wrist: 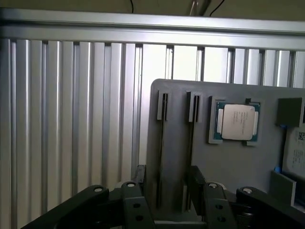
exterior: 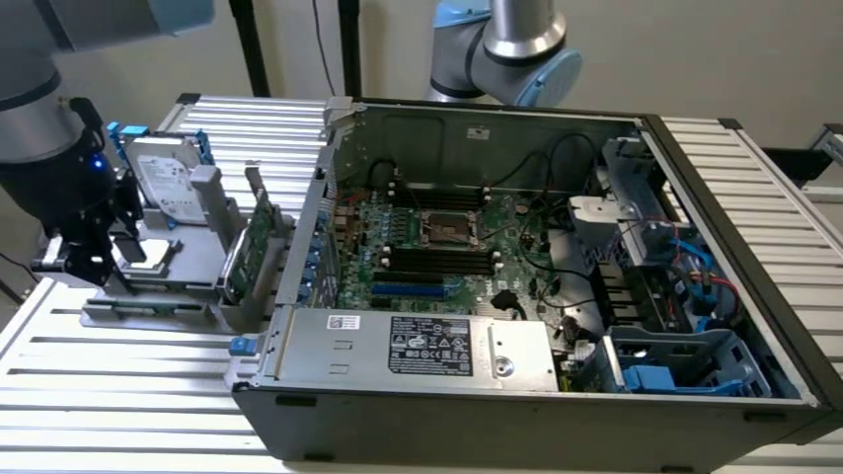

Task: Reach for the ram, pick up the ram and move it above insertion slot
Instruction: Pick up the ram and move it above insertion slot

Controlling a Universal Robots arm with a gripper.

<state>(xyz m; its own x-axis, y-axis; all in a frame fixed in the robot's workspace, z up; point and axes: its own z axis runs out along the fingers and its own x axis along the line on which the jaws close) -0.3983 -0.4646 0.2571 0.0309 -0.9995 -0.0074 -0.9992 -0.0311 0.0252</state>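
Hand (wrist: 169, 198) at grey tray (wrist: 228, 164), slatted tbl (wrist: 71, 119)

The table (exterior: 118, 365) is ribbed silvery metal with a dull satin sheen. The holder (wrist: 228, 162) on it, at the exterior view's left, looks like smooth matt grey plastic and carries a processor (wrist: 237, 121) lidded in pale brushed metal. The computer case (exterior: 527, 128) is bare grey sheet metal inside and matt dark outside, its power supply (exterior: 330, 351) is dull plain metal with a printed paper label (exterior: 432, 348), and the gripper (wrist: 167, 176) has matt black links.
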